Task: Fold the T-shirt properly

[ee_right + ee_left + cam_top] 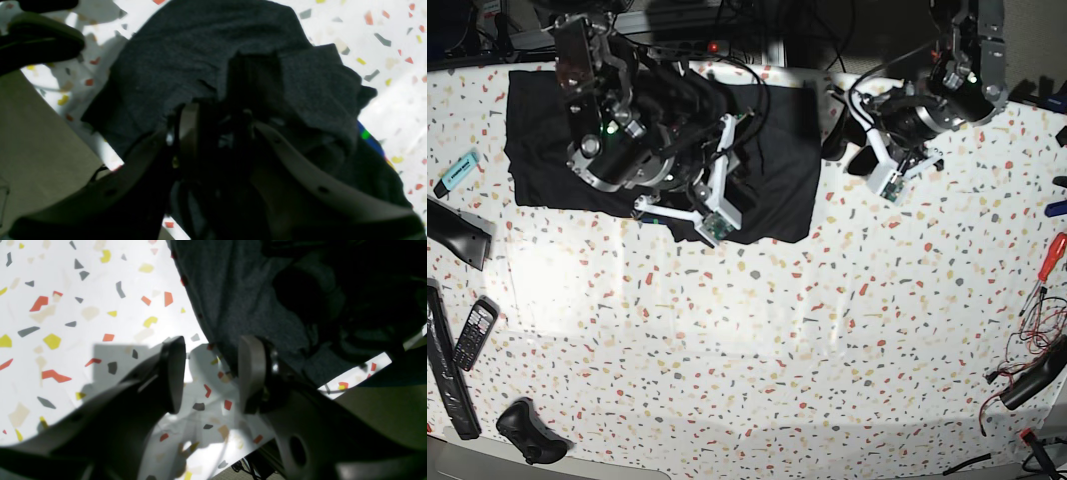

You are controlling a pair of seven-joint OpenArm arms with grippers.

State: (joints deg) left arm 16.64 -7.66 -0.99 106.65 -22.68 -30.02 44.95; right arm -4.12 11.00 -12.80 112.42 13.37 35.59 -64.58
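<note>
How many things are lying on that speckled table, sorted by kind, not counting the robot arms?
Clothing: 1, the black T-shirt
Handsets: 2, phone, black remote
Hand tools: 1, red screwdriver
Markers: 1, teal marker
Controllers: 1, black controller
Total: 6, plus a few other things near the edges

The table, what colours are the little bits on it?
The table is white with red, yellow and grey specks, clearest in the left wrist view.
</note>
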